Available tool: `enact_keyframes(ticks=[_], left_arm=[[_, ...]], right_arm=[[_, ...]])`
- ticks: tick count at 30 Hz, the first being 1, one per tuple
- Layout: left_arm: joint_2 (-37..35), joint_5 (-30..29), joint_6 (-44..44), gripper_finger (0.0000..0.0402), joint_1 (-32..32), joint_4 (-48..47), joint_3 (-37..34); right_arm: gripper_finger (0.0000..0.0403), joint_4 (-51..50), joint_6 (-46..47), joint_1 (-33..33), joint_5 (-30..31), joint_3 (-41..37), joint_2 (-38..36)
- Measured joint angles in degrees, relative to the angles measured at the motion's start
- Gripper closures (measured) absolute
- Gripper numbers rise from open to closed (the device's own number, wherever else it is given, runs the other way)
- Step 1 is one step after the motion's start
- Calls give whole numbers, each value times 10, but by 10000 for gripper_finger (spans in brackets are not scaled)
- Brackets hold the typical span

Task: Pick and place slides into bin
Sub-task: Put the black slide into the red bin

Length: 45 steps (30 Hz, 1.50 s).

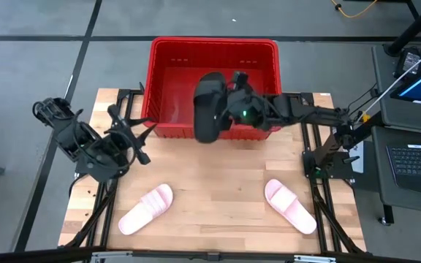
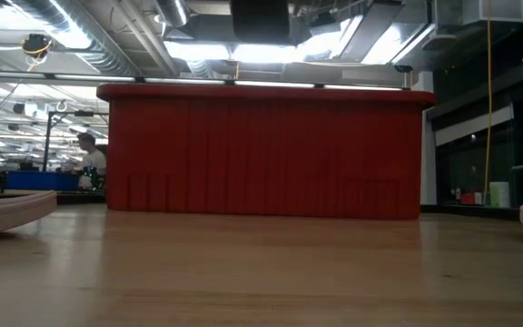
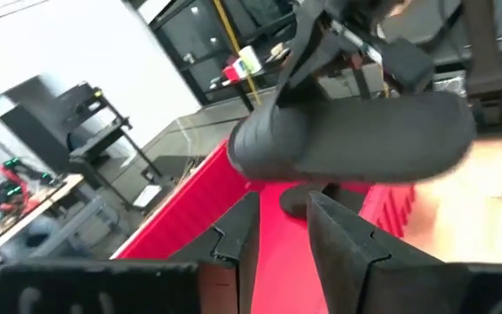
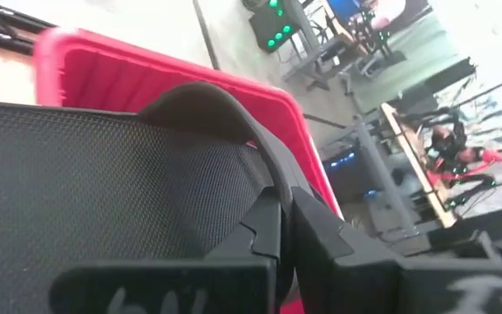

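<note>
Slide [image 1: 209,108] lengthwise front-to-back (over bin [image 1: 168,51])

Even overhead light, table [image 1: 218,183] bright, only soft short shadows under the pink slides [image 1: 146,208]. Low view: ceiling strip lights [image 2: 271,50] above the bin [image 2: 261,150] blow out to white glare; bin's near wall sits in shade, tabletop foreground soft. Left wrist view: motion-blurred, black slide [image 3: 356,139] above the bin smeared. Right wrist view: black slide [image 4: 103,183] close, textured sole fairly sharp, background beyond the bin washed out and blurred.
</note>
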Motion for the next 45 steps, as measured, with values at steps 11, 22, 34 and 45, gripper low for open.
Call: enact_keyframes(ticks=[11, 22, 34, 45], left_arm=[[-39, -24, -92, 309, 0, -14, -117], [-64, 39, -79, 309, -2, -13, -128], [-77, 39, -82, 309, -2, -13, -128], [-78, 2, -82, 309, -2, -13, -128]], right_arm=[[387, 20, -21, -142, -119, -5, -7], [387, 100, -49, -270, -234, -57, -7], [387, 304, -100, -329, -296, -256, -7], [387, 407, -87, -357, -349, -366, -7]])
